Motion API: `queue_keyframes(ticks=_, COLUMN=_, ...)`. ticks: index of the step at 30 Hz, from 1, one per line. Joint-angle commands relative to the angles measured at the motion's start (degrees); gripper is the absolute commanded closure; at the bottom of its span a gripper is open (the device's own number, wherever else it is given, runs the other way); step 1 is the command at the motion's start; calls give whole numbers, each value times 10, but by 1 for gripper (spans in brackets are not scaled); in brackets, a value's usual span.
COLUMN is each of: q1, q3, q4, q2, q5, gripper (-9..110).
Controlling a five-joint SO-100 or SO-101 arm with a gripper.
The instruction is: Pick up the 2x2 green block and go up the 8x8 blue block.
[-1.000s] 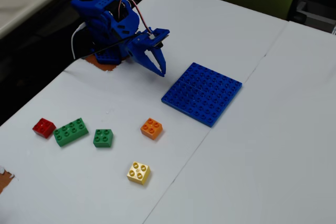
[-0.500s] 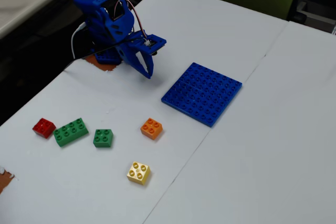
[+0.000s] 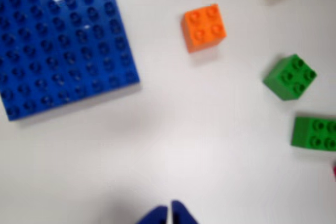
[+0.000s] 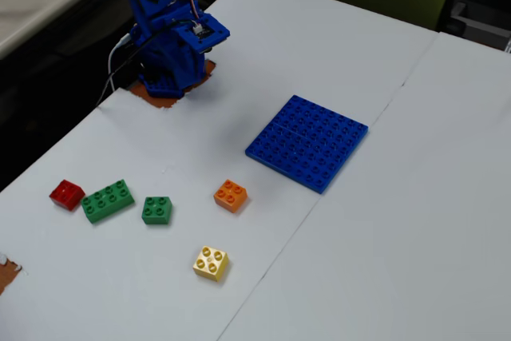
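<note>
Wrist view looks straight down, close; fixed view looks obliquely from afar; both show the 8x8 blue block (image 3: 63, 45) (image 4: 307, 142).

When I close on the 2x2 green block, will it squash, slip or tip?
The 2x2 green block looks like hard moulded plastic, so it should probably stay rigid. Its flat glossy sides may slip unless squeezed squarely. It sits low and flat on the table with clear space around it, so a nudge would likely slide it, not tip it.
</note>
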Motion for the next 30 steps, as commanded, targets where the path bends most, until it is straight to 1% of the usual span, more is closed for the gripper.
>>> queue_keyframes(ticks=1, q1=60, q3=-112, q4=7, q2=-116, q5=-39, gripper=101)
queue_keyframes(ticks=4, q1=102, q3=-161, q4=-7, q2=-203, q5=-47, gripper=101)
queue_keyframes(ticks=10, q1=171, q3=-162, q4=-80, q2=-292, q5=-46, gripper=100)
queue_keyframes(ticks=16, q1=215, q3=-180, q4=-139, q2=-365, q5=-48, gripper=100)
queue_keyframes(ticks=17, q1=217, q3=-219, q4=-121, q2=-396, q5=-43, gripper=99)
queue_keyframes(ticks=20, q1=221, q3=-391, q4=-18, q2=-504, q5=-41, gripper=99)
queue_keyframes(ticks=22, q1=223, q3=-462, q4=8, q2=-547, q5=-41, gripper=98)
queue_keyframes(ticks=24, q1=231, q3=-470, q4=-9, q2=-565, q5=-41, gripper=95)
queue_keyframes(ticks=26, q1=243, q3=-475, q4=-31, q2=-591, q5=-47, gripper=89)
queue_keyframes(ticks=29, q1=261, q3=-531, q4=-25, q2=-654, q5=-40, gripper=78)
queue_keyframes(ticks=30, q1=265, q3=-549, q4=-25, q2=-671, q5=-40, gripper=77)
